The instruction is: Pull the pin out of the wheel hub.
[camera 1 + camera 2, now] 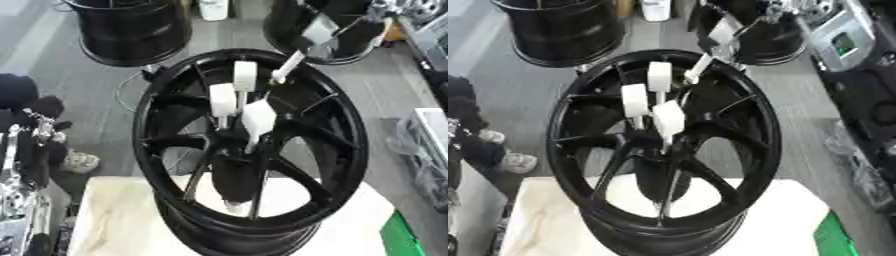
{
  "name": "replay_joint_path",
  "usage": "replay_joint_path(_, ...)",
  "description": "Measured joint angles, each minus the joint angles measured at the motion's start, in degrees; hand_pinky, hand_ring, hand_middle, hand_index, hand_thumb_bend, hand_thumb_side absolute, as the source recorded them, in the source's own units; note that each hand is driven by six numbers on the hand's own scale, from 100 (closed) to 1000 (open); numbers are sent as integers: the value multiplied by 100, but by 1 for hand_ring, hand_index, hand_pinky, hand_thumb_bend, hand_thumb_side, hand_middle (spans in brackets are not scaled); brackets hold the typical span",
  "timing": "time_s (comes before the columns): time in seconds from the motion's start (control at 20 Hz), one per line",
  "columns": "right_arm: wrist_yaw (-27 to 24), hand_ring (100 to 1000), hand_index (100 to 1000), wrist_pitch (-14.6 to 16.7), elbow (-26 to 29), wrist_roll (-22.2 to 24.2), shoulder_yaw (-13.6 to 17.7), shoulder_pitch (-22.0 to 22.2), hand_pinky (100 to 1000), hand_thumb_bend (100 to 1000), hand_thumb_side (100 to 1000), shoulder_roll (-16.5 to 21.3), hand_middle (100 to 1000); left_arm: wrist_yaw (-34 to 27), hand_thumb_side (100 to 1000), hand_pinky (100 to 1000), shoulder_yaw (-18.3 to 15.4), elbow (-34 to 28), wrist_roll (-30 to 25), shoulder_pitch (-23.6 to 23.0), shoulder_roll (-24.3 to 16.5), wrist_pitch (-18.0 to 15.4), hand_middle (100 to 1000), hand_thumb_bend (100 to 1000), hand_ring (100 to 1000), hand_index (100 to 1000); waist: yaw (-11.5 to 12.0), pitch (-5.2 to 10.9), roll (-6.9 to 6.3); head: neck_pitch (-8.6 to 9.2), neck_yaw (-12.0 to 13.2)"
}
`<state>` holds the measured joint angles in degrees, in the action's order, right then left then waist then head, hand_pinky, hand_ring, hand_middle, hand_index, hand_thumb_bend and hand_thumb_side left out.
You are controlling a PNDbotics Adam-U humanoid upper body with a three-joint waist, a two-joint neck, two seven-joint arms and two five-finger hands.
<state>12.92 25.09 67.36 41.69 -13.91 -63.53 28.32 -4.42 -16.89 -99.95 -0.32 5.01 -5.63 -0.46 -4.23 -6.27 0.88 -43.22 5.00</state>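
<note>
Black wheel (254,150) stands on the pale table (114,215) with white-handled pins (258,120) stuck in its hub, the right hand (302,45) reaching from upper right, grip unclear, left hand at the left edge of the view; next, I judge, pull one pin clear of the wheel.

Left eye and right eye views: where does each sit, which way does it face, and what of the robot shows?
Left eye view: in the head, looking down at the black wheel on the pale table; the right hand is by the far right rim.
Right eye view: beside it, same aim, same hand.
Shared: wheel, table, hand, white-handled pins, two more rims behind.
</note>
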Motion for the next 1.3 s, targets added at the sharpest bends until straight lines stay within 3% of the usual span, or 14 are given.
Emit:
replay_joint_path(0.3, -392, 452, 682, -359, 472, -884, 1124, 994, 523, 100, 100, 1216, 484, 13, 581, 716, -52, -1, 45, 0, -47, -1, 696, 660, 820, 747, -66, 0, -18, 5, 7)
replay_joint_path(0.55, -517, 461, 726, -583, 690, -1240, 1470, 1201, 545, 100, 100, 1488, 500, 13, 580, 716, -69, -2, 60, 0, -47, -4, 696, 660, 821, 747, -76, -6, -39, 11, 37)
replay_joint_path(0.65, -485, 483, 774, -682, 653, -1341, 1592, 1348, 573, 100, 161, 1557, 538, 13, 580, 715, -191, -8, 138, 0, -46, -21, 695, 660, 821, 747, -279, -78, -122, 66, 199)
replay_joint_path(0.7, -433, 513, 825, -751, 571, -1410, 1698, 1489, 607, 100, 182, 1655, 608, 13, 581, 715, -256, -13, 196, 2, -44, -27, 695, 660, 821, 747, -440, -121, -200, 91, 288)
replay_joint_path(0.8, -284, 513, 825, -915, 312, -1574, 1978, 1821, 607, 100, 182, 1785, 608, 18, 581, 715, -352, -41, 317, 16, -41, -32, 695, 660, 821, 747, -715, -143, -297, 119, 450)
replay_joint_path(0.85, -198, 733, 961, -1005, 166, -1664, 2140, 1988, 769, 100, 249, 1806, 825, 21, 581, 715, -369, -49, 360, 30, -40, -33, 695, 660, 821, 747, -738, -143, -296, 127, 498)
replay_joint_path(0.9, -108, 813, 998, -1099, 24, -1758, 2287, 2126, 819, 100, 368, 1786, 893, 24, 580, 715, -403, -58, 395, 30, -40, -33, 695, 660, 822, 747, -736, -153, -273, 144, 534)
replay_joint_path(1.0, 80, 871, 1000, -1292, -270, -1952, 2602, 2417, 859, 100, 591, 1653, 944, 28, 580, 715, -436, -69, 439, 49, -40, -32, 695, 660, 822, 747, -759, -210, -249, 186, 564)
replay_joint_path(1.1, 280, 891, 1000, -1495, -605, -2154, 2935, 2760, 872, 100, 726, 1398, 956, 32, 580, 715, -444, -74, 454, 84, -40, -34, 695, 660, 822, 747, -716, -225, -296, 217, 545)
replay_joint_path(1.3, 686, 888, 1000, -1904, -1278, -2563, 3599, 3418, 874, 100, 786, 747, 956, 32, 580, 715, -413, -78, 429, 102, -40, -28, 695, 659, 823, 747, -520, -223, -274, 227, 416)
